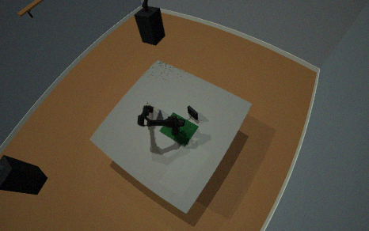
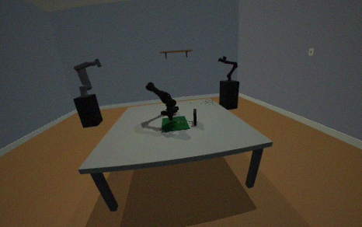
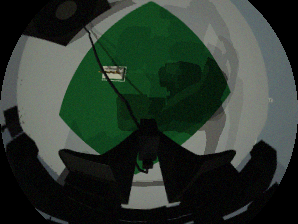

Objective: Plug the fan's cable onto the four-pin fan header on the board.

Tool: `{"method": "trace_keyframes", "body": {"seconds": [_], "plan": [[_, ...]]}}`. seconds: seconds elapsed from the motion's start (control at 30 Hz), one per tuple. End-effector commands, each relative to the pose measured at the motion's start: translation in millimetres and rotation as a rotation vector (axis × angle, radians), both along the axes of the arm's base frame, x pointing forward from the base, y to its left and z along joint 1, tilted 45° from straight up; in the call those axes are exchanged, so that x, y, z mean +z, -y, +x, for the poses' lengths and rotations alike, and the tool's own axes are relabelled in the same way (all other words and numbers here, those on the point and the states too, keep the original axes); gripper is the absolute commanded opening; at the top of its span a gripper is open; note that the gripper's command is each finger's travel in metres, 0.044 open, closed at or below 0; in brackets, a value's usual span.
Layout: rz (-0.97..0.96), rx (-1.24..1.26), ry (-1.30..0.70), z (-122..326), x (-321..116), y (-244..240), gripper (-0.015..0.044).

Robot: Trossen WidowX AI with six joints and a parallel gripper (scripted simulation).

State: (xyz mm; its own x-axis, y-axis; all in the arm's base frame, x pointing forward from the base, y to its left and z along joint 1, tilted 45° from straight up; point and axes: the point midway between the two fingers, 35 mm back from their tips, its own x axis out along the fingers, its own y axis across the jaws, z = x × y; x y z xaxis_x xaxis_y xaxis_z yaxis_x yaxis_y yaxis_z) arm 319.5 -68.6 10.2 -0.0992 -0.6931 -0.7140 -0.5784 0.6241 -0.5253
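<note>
The green board [image 1: 192, 128] [image 2: 183, 127] [image 3: 150, 25] lies on the table. A small white-outlined header [image 3: 114, 73] shows on it in the wrist view, left of and above my fingers; its pins are too small to count. My gripper [image 3: 148, 141] is shut on the cable's black plug [image 3: 149, 146], over the near part of the board. The header is clear of the plug. The thin black cable [image 3: 122, 97] runs from the plug up left to the dark fan [image 1: 192, 112] [image 2: 195, 117] [image 3: 40, 27], passing over the header's left part. The plug's height above the board is unclear.
The fan stands upright beside the board on the pale table [image 1: 150, 83] [image 2: 132, 148]. The arm's shadow falls across the board and table. Small dark specks [image 1: 164, 70] lie near a far table corner. Two other arms stand on black pedestals [image 1: 150, 25] [image 2: 229, 94] away from the table.
</note>
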Motion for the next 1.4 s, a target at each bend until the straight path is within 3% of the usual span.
{"method": "trace_keyframes", "body": {"seconds": [0.0, 0.2, 1.37], "plan": [[0.003, -0.001, 0.021, 5, 18, -13, 0.0000], [-0.001, -0.038, 0.057, 6, 14, -15, 0.0000], [-0.108, -0.913, 0.898, 24, -31, -60, 0.0000]]}}
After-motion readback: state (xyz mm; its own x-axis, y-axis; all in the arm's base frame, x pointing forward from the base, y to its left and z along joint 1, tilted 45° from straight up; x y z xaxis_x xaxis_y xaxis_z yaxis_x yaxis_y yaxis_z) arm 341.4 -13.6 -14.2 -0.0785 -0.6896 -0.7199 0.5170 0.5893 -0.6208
